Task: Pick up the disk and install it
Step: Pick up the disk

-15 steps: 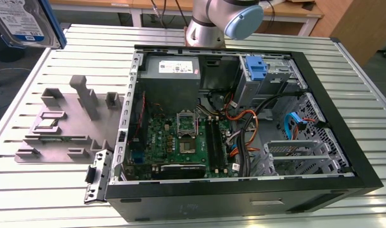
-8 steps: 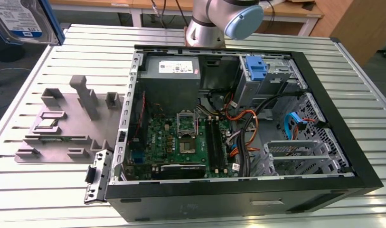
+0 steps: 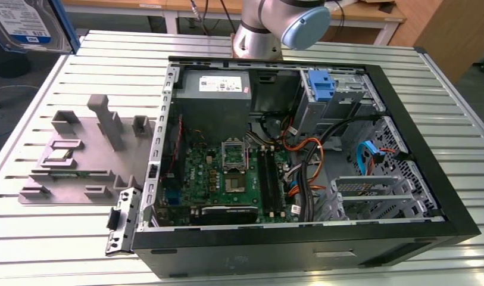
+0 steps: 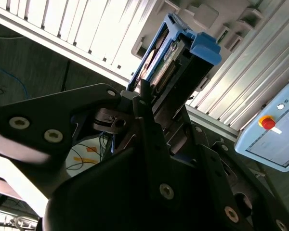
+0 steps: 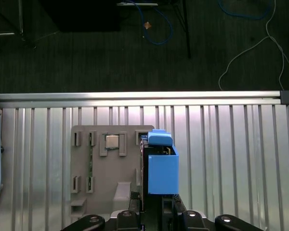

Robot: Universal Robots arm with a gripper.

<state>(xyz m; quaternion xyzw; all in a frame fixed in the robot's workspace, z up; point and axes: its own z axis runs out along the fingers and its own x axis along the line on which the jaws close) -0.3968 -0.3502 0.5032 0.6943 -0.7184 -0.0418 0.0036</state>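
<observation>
The disk (image 3: 23, 24) hangs high at the exterior view's upper left, its silver face with the white-and-blue label turned to the camera. In the first wrist view the disk (image 5: 159, 166) is seen edge-on, with its blue carrier frame, above the grey fixture plate (image 5: 101, 163). My gripper (image 5: 151, 214) is shut on the disk, one finger on each flat side. The second wrist view shows the disk (image 4: 171, 55) sticking out past the gripper (image 4: 149, 98), well above the table.
An open computer case (image 3: 432, 196) lies on the slatted table (image 3: 51, 250), with a blue bracket (image 3: 321, 86) in its drive bay. The grey fixture plate (image 3: 83, 155) sits on the exterior view's left. A pendant (image 4: 274, 130) lies nearby. Cables lie on the floor (image 5: 241, 53).
</observation>
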